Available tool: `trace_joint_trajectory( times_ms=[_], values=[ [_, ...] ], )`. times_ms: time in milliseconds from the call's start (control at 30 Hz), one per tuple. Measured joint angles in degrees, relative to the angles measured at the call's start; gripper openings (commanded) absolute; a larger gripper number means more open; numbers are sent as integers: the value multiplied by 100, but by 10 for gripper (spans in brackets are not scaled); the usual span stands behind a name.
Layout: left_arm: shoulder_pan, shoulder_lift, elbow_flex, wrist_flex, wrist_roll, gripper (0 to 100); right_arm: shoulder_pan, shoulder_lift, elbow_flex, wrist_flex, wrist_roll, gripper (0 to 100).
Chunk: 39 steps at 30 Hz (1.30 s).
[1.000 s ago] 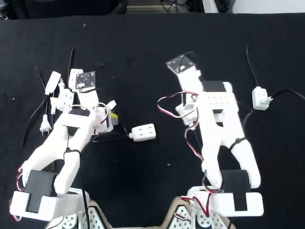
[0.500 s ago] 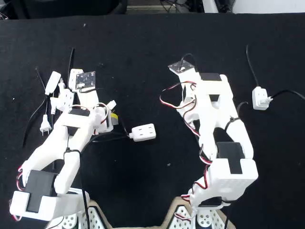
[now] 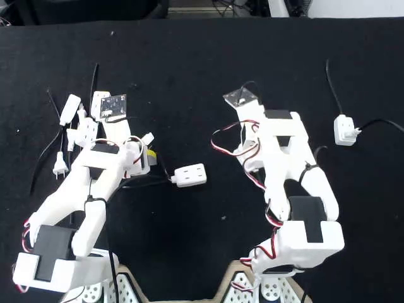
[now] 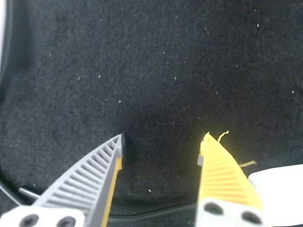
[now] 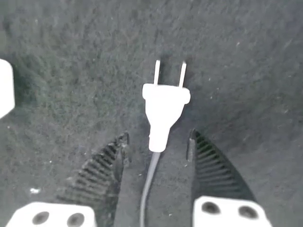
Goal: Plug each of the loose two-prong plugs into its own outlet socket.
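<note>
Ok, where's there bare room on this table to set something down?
Bare cloth runs along the far edge of the table, and between the white socket block and the right arm. Crowded at the left: plugs, cords and sockets bunch beside the left arm.

A black felt-covered table carries a white rectangular outlet block near its middle. A square white outlet block with a black cord lies well apart on one side. A white socket adapter and a small white two-prong plug lie on the other. A flat white corded plug rests on the cloth.
</note>
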Motion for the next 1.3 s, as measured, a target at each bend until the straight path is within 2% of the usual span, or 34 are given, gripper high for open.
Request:
trace_joint_trajectory(
  times_ms=[433,800,1100,1300],
  values=[
    [0,0,0,0,0,256,158,-44,-396,105,-308,184],
    [0,0,0,0,0,256,123,589,-607,44,-158,181],
    [0,0,0,0,0,256,-229,598,-607,53,-114,18],
    [0,0,0,0,0,256,-229,308,-448,79,-132,12]
  ],
)
